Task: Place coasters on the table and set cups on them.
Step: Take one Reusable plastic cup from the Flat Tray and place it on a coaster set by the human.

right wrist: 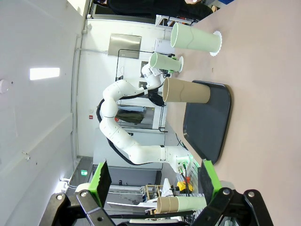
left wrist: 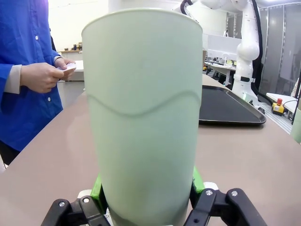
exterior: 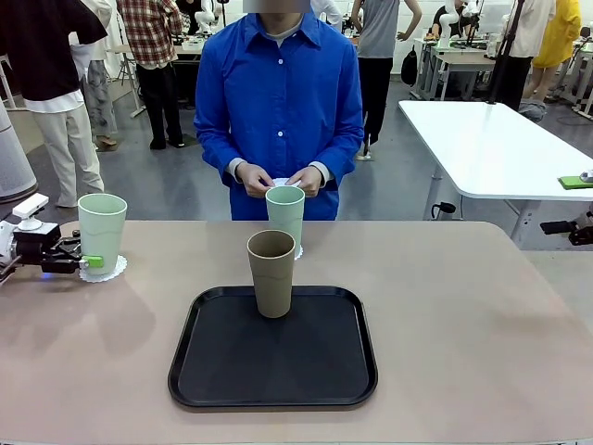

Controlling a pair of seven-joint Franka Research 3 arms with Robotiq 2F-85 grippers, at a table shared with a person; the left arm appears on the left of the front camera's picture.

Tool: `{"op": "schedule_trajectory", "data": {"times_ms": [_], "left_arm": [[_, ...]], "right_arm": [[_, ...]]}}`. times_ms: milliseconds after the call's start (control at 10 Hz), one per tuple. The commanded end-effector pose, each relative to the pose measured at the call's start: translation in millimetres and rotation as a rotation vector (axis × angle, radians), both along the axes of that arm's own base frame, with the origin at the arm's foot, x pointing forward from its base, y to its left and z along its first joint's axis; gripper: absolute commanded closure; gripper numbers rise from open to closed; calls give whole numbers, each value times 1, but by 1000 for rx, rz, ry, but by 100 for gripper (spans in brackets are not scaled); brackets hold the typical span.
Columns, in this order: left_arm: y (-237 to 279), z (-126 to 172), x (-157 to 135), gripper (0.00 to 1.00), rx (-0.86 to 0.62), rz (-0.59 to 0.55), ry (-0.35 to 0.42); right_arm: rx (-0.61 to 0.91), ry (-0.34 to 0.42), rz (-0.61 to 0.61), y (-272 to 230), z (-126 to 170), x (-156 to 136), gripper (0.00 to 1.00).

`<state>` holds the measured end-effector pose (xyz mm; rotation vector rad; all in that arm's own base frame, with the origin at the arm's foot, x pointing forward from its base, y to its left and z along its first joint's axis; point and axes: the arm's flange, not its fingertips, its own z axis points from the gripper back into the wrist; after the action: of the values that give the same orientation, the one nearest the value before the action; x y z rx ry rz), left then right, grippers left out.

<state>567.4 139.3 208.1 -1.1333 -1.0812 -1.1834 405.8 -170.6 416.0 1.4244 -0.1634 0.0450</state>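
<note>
Left gripper, left edge of the front frame: pads clamped on the base of a mint-green tumbler, which stands upright on a lace doily on the table. Right gripper: jaws apart, empty. The brown tumbler stands upright on the black tray at frame centre, between both arms. The free right gripper is probably the one to take it. The person's hands, upper centre, hold a spare doily. No legible markings.
</note>
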Motion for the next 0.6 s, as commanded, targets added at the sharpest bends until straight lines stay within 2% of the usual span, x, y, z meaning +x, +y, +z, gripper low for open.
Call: {"op": "schedule_trajectory", "data": {"times_ms": [0, 500], "left_arm": [[4, 3, 6, 19, -10, -23, -8], [6, -3, 16, 19, -3, -11, 7]], "right_arm": [[6, -6, 3, 1, 1, -2, 0], [6, -6, 3, 1, 1, -2, 0]]}}
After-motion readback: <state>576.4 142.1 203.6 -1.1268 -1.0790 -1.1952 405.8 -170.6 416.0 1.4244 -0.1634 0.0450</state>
